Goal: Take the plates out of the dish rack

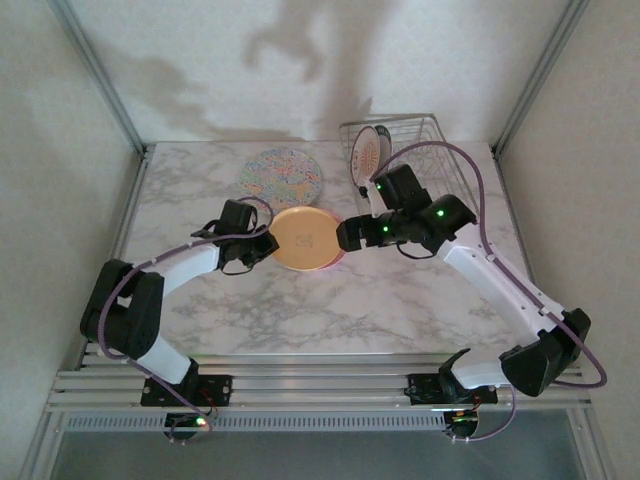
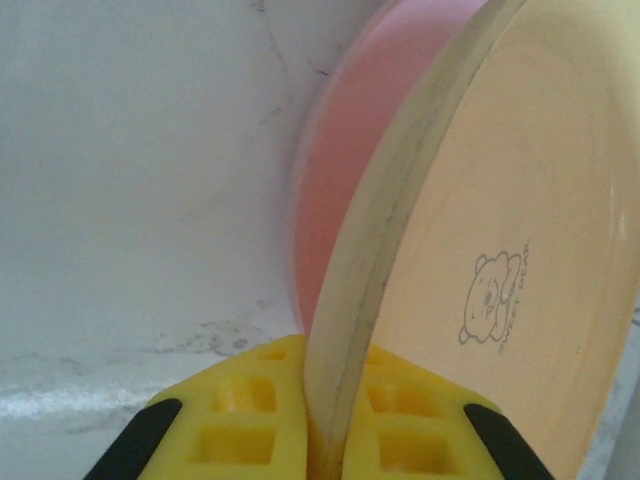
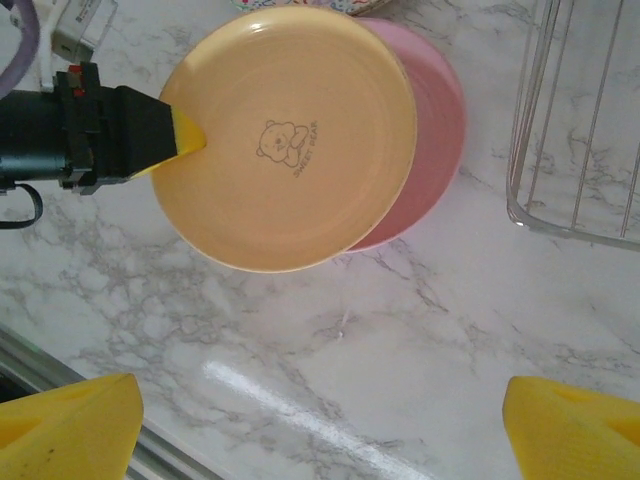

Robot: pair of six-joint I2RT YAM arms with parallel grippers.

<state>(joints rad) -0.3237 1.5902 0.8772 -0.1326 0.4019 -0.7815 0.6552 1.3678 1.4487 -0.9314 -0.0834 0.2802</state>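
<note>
Mid-desk [image 1: 300,310], the top plate [image 1: 305,238] is held over the bottom plate [image 3: 435,130], third plate [image 1: 281,175] behind; dish rack [image 1: 410,119], far right corner, holds fourth plate [image 1: 371,148].

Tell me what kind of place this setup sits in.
Likely a robot test booth dressed as a kitchen counter: a marble-look table, boxed in by white panels on metal frame posts, with a wire dish rack.

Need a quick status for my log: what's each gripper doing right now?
Left gripper: shut on the rim of the yellow plate.
Right gripper: open, holding nothing.
</note>
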